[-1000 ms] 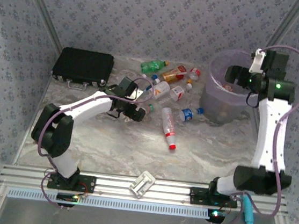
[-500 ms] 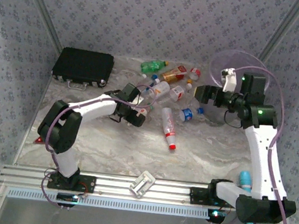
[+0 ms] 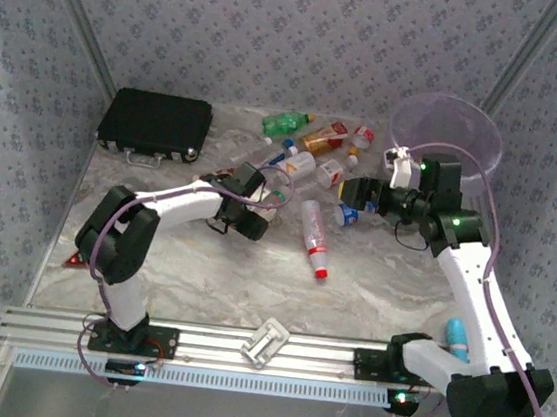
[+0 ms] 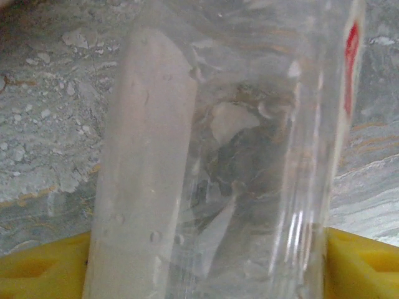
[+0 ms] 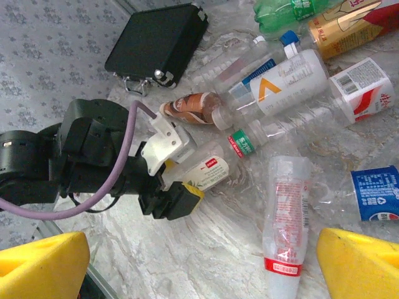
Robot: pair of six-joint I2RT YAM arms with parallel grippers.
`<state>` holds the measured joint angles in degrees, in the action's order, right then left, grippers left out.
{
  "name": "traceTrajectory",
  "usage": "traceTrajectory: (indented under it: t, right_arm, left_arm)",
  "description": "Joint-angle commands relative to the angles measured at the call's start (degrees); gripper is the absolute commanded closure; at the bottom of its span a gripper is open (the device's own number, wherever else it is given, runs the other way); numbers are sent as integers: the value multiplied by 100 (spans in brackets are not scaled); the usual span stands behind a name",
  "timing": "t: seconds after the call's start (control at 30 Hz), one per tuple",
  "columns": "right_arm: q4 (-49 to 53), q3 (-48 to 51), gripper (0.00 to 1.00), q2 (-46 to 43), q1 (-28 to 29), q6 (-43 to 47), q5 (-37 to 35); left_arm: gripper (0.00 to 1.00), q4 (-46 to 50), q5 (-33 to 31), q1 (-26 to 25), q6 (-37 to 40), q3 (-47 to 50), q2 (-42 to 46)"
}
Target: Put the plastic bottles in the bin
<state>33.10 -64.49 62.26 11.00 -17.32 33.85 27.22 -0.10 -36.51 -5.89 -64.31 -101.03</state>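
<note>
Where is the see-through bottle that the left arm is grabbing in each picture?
Top external: the clear bottle lies left of centre, at the left gripper.
Left wrist: the clear bottle runs up the middle, between yellow fingers.
Right wrist: the clear bottle lies slanted near the centre, green cap to the upper right.
Shared landmark: the left gripper's yellow fingers, right beside the bottle.

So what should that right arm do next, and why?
Probably move the right gripper closer to the bottles near the left gripper: its fingers are spread open and empty, and several bottles still lie there.
</note>
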Motion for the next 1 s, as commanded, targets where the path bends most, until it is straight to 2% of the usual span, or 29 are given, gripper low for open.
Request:
traceTrajectory:
  t: [0.0, 0.23, 0.33, 0.43, 0.5, 0.7, 0.97]
  right_arm:
    - [-643, 293, 5, -131, 34, -468, -157]
    - [-747, 411, 4, -324, 26, -645, -331]
    - [-780, 407, 4, -272, 28, -776, -208]
    - [-1294, 538, 4, -187, 40, -1203, 127]
    - [-1826, 620, 4, -58, 121, -1519, 332]
    - [-2637, 517, 6, 527, 624, -1821, 143]
    - [-3409, 126, 8, 1410, 1107, -2234, -124]
  left_arm:
    - [32, 165, -86, -56, -81, -6, 198]
    - [36, 187, -129, -75, -361, 181, 898]
    - [36, 214, -166, -76, -517, 264, 1344]
    - [37, 34, -77, -76, -733, 440, 1863]
    - [38, -225, 148, -72, -890, 606, 2224]
    - [48, -1516, 1042, -56, -1589, 1229, 3002]
    - [64, -2888, 1617, -46, -2375, 1978, 3571]
